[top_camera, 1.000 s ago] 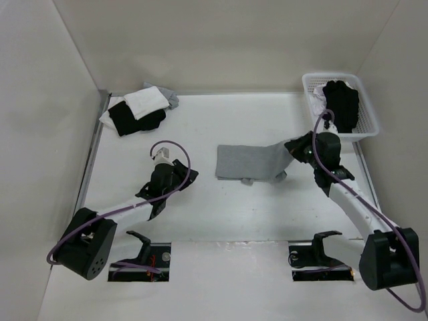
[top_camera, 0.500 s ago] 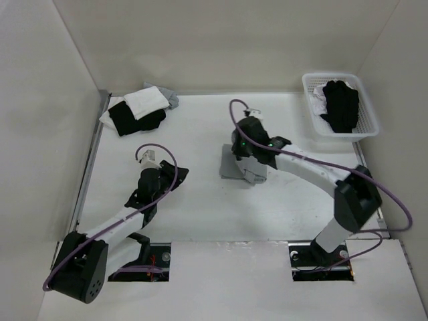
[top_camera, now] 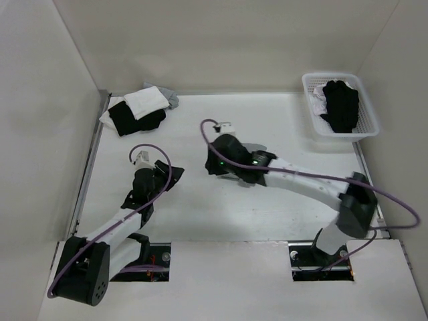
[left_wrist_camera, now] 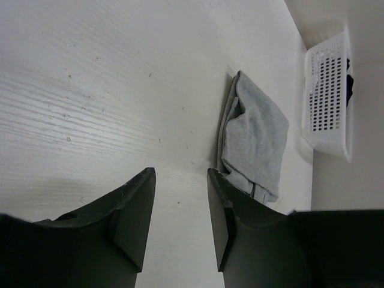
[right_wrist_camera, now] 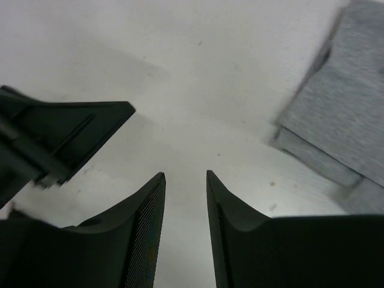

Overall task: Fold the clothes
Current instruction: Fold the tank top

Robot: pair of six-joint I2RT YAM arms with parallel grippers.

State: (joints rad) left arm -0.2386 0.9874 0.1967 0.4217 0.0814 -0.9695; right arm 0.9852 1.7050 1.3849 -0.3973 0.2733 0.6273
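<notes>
The clothes, a heather-grey top (left_wrist_camera: 255, 138), lie folded into a small rectangle on the white table, with a looser layer poking out at one end. The right wrist view shows the same top (right_wrist_camera: 354, 108) at upper right. From above, my right arm covers most of it. My right gripper (right_wrist_camera: 185, 175) is open over bare table just left of the top, nothing between its fingers. It also shows from above as the right gripper (top_camera: 211, 164). My left gripper (left_wrist_camera: 180, 174) is open and empty, a short way left of the top, and from above the left gripper (top_camera: 166, 174) faces the right one.
A pile of black and white folded pieces (top_camera: 137, 110) sits at the back left corner. A white basket (top_camera: 309, 90) at the back right holds a black garment (top_camera: 341, 103); the basket (left_wrist_camera: 327, 90) also shows beyond the grey top. Walls close in the table on three sides.
My right arm swept left across the table, carrying the top's right part over onto the rest, then opened and let go. My left arm drew back slightly and opened a little wider.
</notes>
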